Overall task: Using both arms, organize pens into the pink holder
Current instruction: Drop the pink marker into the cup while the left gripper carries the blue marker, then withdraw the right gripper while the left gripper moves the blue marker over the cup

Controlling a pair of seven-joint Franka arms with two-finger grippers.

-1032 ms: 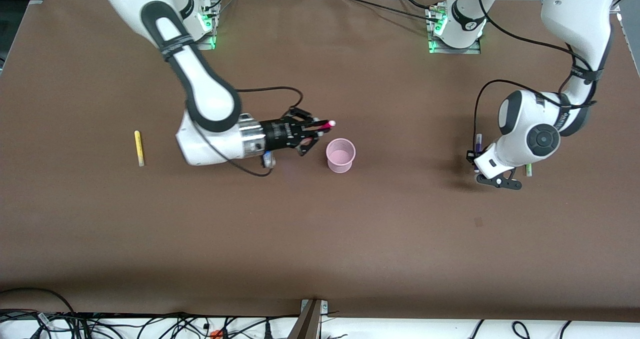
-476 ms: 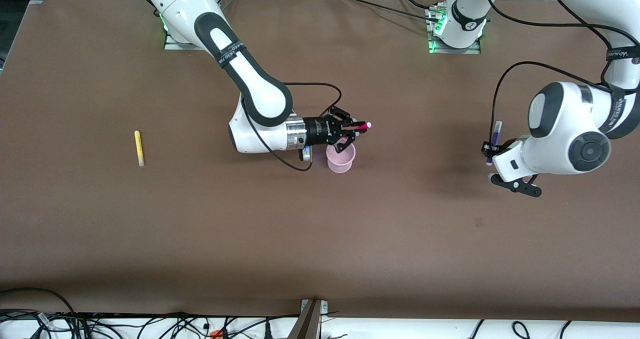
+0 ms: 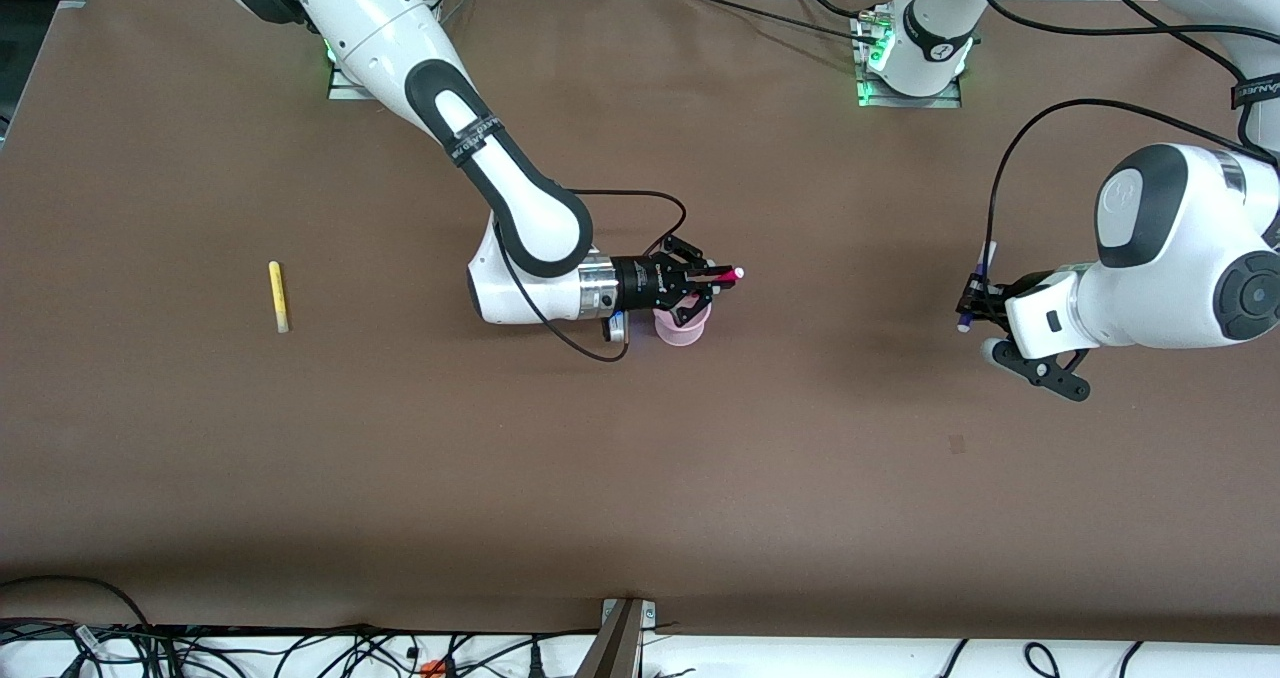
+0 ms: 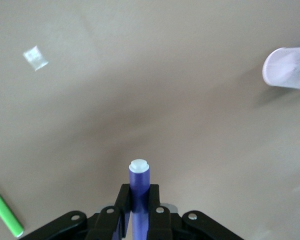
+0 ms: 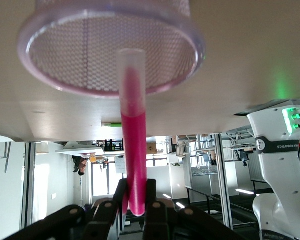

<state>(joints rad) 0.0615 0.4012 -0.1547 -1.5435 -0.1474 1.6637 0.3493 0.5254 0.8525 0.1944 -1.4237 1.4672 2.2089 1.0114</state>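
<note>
Pens are split between both arms: the right claw (image 3: pixel 712 288) is clamped on the magenta pen (image 3: pixel 722 275), held upright over the pink holder (image 3: pixel 683 325); released like that, it should drop in. The left claw (image 3: pixel 975 300), shut on the dark purple pen (image 3: pixel 971 299), hangs above the table (image 3: pixel 640 478) toward its own end. A yellow pen (image 3: pixel 277 296) and green pen (image 4: pixel 5 213) lie unpicked.

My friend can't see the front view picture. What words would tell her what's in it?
The right claw holds a magenta pen upright over the pink holder. Toward the left arm's end of the table, the left claw grips a dark purple pen. A yellow pen lies alone.
</note>
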